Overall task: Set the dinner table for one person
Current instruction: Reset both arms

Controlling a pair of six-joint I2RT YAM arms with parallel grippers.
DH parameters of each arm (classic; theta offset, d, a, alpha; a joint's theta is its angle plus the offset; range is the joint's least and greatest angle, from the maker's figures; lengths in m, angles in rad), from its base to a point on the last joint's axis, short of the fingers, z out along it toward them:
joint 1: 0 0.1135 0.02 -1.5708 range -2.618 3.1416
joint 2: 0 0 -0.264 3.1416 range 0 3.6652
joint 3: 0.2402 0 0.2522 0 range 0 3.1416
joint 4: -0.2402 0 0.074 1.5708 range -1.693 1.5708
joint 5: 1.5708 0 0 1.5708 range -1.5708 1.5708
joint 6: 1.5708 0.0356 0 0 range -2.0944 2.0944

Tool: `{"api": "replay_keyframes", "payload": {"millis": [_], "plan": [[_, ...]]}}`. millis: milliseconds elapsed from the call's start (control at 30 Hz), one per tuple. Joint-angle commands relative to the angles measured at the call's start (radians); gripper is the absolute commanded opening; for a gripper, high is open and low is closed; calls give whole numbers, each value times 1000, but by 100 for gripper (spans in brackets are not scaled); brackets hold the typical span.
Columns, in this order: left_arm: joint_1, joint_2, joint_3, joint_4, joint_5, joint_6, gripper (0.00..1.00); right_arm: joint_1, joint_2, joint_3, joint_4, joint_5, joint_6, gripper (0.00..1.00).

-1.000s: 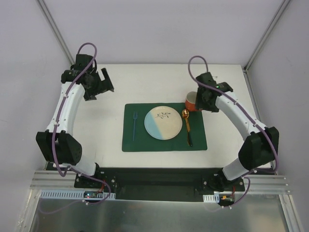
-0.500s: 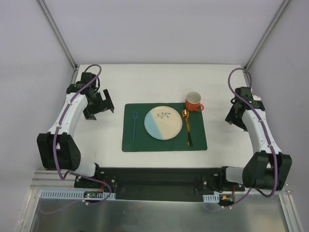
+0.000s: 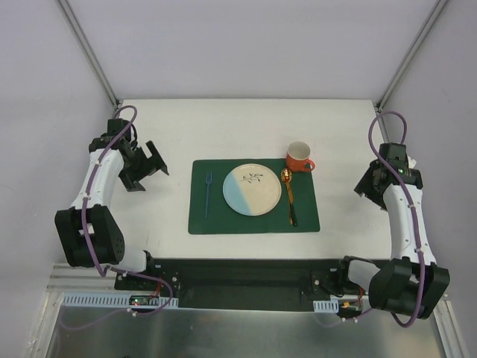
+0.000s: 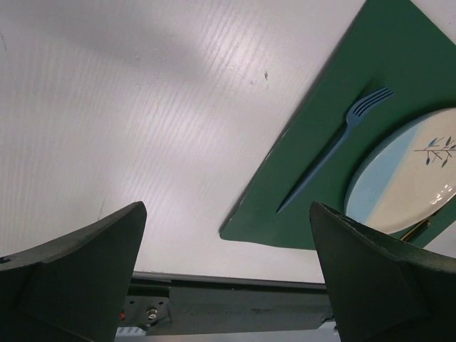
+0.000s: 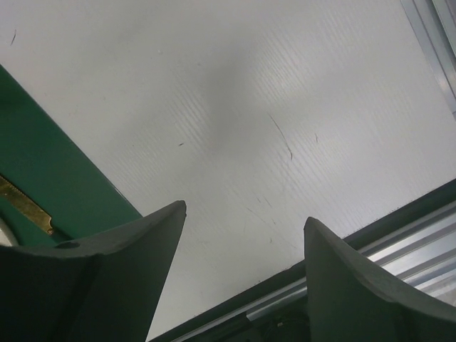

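Past the rail that carries the arm bases, the white counter [image 3: 246,127] bears a dark green placemat [image 3: 200,220] set squarely in its middle, and on the mat lies what looks like a full place for one. A blue fork [image 3: 208,193] lies at the left with its tines pointing away, a round plate [image 3: 252,189] with a leaf sprig sits in the centre, and a gold-bowled spoon [image 3: 288,195] lies just beside the plate on the right. Out to either side, well apart from the setting, both arms hang over bare counter. The left claw [image 4: 224,214] is spread wide and the right claw [image 5: 246,214] is parted too, with nothing between the jaws of either. Farther back a red mug [image 3: 299,156] stands upright at the mat's far right corner, whether on its edge or just off it I cannot tell. By my reading the task is done or all but done: no loose piece shows waiting to be placed, and what remains is at most a nudge of the mug.
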Motion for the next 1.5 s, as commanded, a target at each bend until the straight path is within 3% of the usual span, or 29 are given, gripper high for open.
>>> {"api": "replay_keyframes", "payload": {"millis": [0,167,400,667,1467], "plan": [[-2,-44,12,-61,-46,-61,99,-6,21,50,-16,-40,-57,71],[0,-114,-6,-151,-84,-104,99,-10,55,116,-43,-119,-61,71],[-2,-279,-26,-196,-116,-67,99,-9,-3,25,13,-241,-16,71],[-2,-395,-65,-214,-100,-78,99,40,-45,13,6,-218,-28,71],[-3,-406,-76,-202,-111,-79,99,53,-63,13,15,-211,-5,72]]}}
